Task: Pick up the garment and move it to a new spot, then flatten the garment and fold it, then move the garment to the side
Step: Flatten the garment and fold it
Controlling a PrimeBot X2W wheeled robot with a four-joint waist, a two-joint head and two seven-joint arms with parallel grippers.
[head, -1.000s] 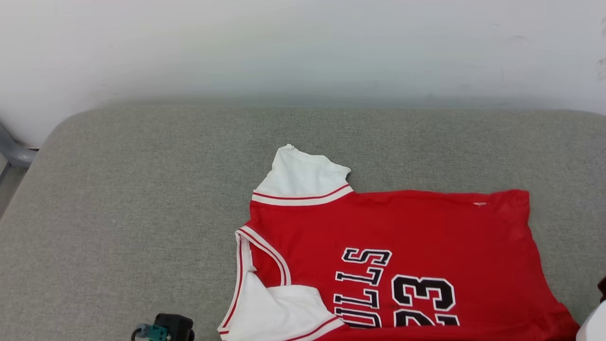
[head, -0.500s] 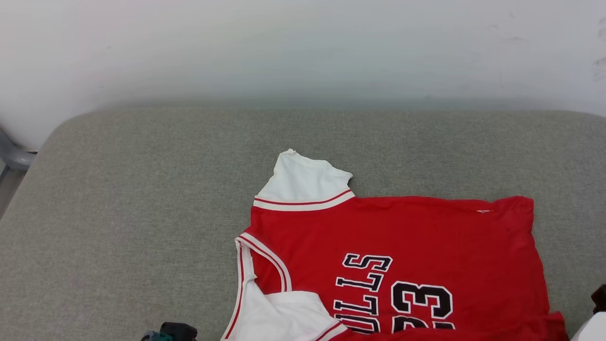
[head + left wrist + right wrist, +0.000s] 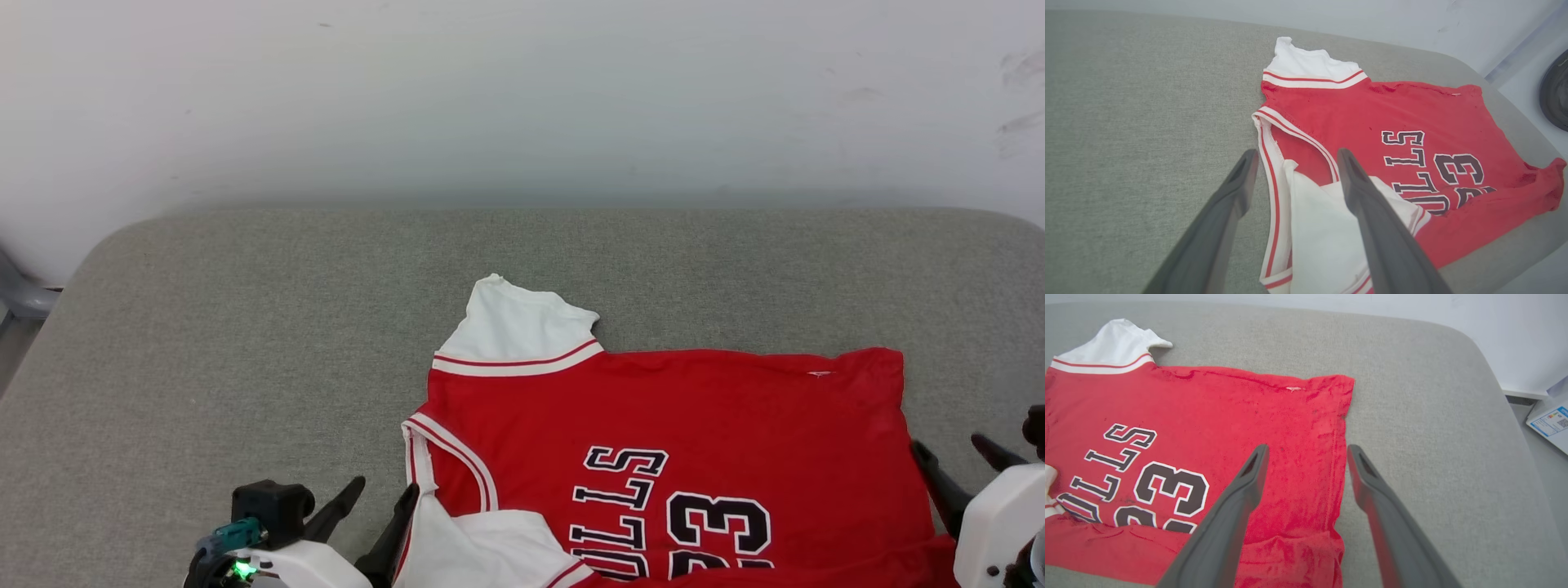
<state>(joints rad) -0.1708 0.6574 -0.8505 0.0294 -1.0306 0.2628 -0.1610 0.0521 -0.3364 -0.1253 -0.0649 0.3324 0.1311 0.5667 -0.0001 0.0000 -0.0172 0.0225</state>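
Note:
The garment [image 3: 653, 408], a red jersey with white sleeves and black "BULLS" and 23 lettering, lies spread on the grey cushion [image 3: 245, 327], collar to the left. Its near white sleeve [image 3: 1323, 228] is folded over the chest. My left gripper [image 3: 380, 496] is open beside the collar; in the left wrist view the left gripper [image 3: 1297, 157] hangs over the striped neckline and the garment [image 3: 1331, 114], holding nothing. My right gripper [image 3: 951, 451] is open at the hem; in the right wrist view the right gripper [image 3: 1308, 451] straddles the hem edge of the garment [image 3: 1208, 400].
A white wall [image 3: 522, 98] rises behind the cushion. A grey metal part [image 3: 20, 298] shows at the far left edge. Beyond the cushion's right end lie a labelled paper [image 3: 1551, 420] on the floor and a dark round object [image 3: 1555, 94].
Both grippers have opened and their fingers have come up into the head view. The head camera has shifted a little. The garment lies where it was.

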